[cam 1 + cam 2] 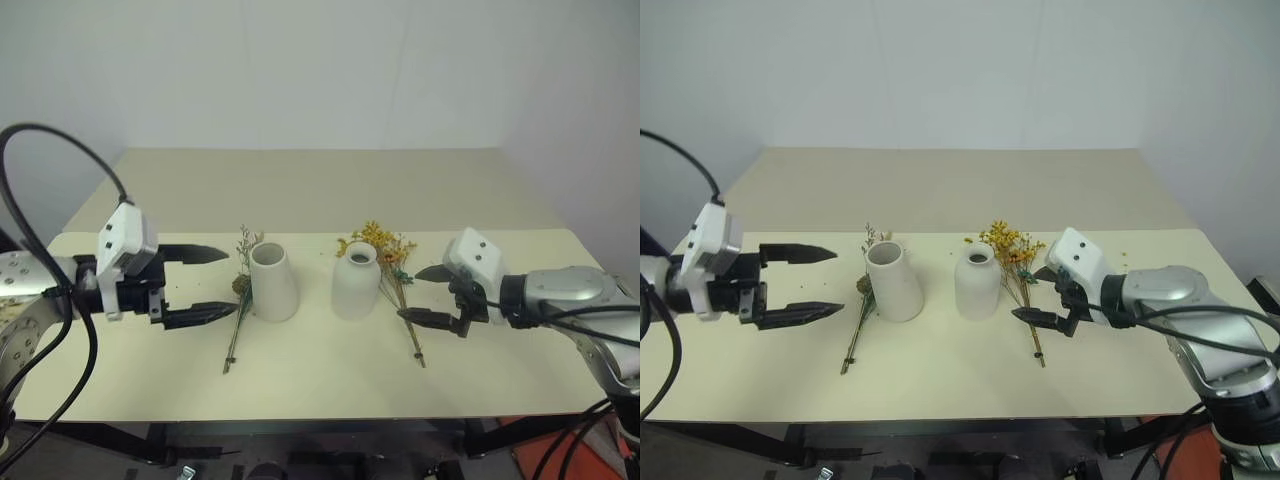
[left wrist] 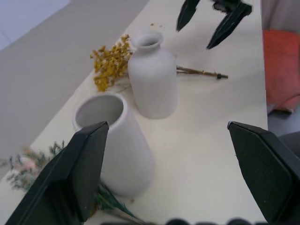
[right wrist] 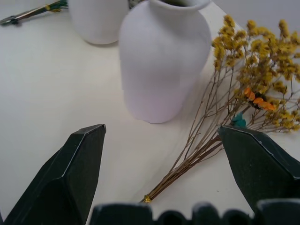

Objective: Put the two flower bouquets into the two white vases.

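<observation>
left eye view: both bouquets flat on the table, neither yet gripped

two white vases are seen upright side by side at mid-table: the tapered vase (image 1: 273,282) with the wide mouth on the left, the bottle vase (image 1: 355,282) with the narrow neck on the right, close but apart. the grey-green sprig bunch (image 1: 238,307) lies flat just left of the tapered vase, stem ends toward the near edge. the yellow bunch (image 1: 392,265) lies flat just right of the bottle vase, blooms beside its shoulder, stems trailing toward the near edge.

the left gripper (image 1: 208,285) is held above the table left of the sprig bunch, jaws spread wide, nothing between them. the right gripper (image 1: 423,295) is poised at the yellow bunch's stems, jaws likewise wide and empty; contact cannot be made out.

step judged in hand: approach before the first pick. next move is judged to call for a descent onto thin stems lying flush on the table (image 1: 300,380), a close near the bound ends, then a lift and tilt upright. the narrow neck is judged the harder target.
</observation>
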You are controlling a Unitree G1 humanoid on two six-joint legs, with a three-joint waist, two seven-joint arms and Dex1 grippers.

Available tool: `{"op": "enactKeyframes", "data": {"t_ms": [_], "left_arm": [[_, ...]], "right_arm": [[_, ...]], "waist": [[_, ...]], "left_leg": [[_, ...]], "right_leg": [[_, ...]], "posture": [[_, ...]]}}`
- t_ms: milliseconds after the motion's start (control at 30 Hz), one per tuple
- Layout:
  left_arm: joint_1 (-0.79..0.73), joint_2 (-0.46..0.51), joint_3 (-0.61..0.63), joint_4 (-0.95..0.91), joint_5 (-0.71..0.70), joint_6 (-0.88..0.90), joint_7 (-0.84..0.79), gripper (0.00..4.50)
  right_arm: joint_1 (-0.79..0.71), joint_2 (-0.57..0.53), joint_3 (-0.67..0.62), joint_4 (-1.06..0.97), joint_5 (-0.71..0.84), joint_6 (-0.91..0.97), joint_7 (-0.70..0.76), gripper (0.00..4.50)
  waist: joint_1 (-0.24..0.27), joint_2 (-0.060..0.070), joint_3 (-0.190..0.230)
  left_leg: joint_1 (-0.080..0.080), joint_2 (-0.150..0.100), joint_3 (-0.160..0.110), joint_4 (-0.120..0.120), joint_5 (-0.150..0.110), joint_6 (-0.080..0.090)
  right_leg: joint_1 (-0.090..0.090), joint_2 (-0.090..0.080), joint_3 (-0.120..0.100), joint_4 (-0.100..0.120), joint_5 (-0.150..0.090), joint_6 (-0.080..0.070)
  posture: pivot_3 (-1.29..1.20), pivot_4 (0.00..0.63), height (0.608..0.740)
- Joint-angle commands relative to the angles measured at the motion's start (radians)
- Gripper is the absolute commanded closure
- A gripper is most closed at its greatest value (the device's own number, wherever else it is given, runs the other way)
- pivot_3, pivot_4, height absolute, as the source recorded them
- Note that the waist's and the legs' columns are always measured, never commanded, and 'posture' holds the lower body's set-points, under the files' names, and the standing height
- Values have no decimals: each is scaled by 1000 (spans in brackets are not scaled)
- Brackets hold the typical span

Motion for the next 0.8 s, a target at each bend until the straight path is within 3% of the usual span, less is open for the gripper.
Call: {"op": "enactKeyframes", "data": {"t_ms": [33,267,667,800], "left_arm": [[-213,-9,-163,83,85,34,-16,61],[-603,-171,-406,289,206,61,-116,61],[-735,-302,-502,351,301,90,-167,61],[-726,-320,-505,310,300,118,-168,0]], "right_arm": [[-79,17,35,29,21,131,-38,0],[-222,71,145,136,-5,363,-132,0],[-317,164,261,319,-49,476,-217,0],[-314,171,318,351,-61,437,-198,981]], "waist": [[0,0,0],[-7,0,0],[-26,0,0],[-29,0,0]], "left_leg": [[0,0,0,0,0,0],[-4,-1,0,1,0,0],[-5,-1,-1,1,0,1],[-5,-1,-1,1,0,1]], "right_leg": [[0,0,0,0,0,0],[-2,0,0,0,2,-3],[-5,0,0,0,2,-3],[-5,0,0,1,2,-3]], "posture": [[0,150,740],[0,150,740],[0,150,740],[0,150,740]]}}
